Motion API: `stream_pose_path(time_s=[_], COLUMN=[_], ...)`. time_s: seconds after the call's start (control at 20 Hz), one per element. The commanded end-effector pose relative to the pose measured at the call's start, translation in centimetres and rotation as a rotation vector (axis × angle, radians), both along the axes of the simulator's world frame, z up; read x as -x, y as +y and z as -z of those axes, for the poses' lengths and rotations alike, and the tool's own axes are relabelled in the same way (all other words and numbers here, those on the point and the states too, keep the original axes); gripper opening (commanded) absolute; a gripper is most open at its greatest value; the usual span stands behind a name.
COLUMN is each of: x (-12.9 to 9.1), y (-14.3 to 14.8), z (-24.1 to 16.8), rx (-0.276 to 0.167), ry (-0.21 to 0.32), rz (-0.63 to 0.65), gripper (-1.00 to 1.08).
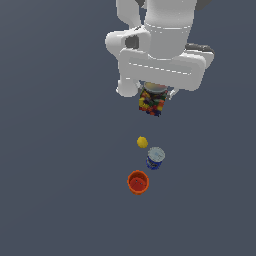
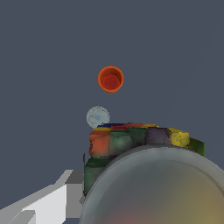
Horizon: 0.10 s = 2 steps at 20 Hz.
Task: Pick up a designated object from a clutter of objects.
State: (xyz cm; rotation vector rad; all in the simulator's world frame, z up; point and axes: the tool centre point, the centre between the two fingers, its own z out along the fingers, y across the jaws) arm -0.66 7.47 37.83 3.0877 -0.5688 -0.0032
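Observation:
The multicoloured speckled jar (image 1: 151, 101) with its greyish metallic lid hangs tilted directly under the white hand of my gripper (image 1: 154, 94). The gripper is shut on the jar and holds it above the floor. In the wrist view the jar's lid (image 2: 153, 188) fills the lower frame, with the speckled body (image 2: 131, 140) behind it and one pale finger (image 2: 46, 203) beside it. The other finger is hidden. The rest of the clutter lies apart from the jar on the floor.
A tiny yellow ball (image 1: 142, 142), a blue can with a pale top (image 1: 155, 158) and an orange-red cup (image 1: 138, 182) stand in a short line on the dark grey floor. The can (image 2: 98, 117) and cup (image 2: 110, 78) show small in the wrist view.

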Motion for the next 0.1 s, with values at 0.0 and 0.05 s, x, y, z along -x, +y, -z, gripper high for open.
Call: stream_pose_path(time_s=[0.0,0.05], x=[0.10,0.10], y=[0.30,0.30], z=[-0.53,-0.56], rx=[0.000,-0.001], ry=[-0.002,-0.002], rz=[0.001,0.001], gripper=[-1.00,-1.00])
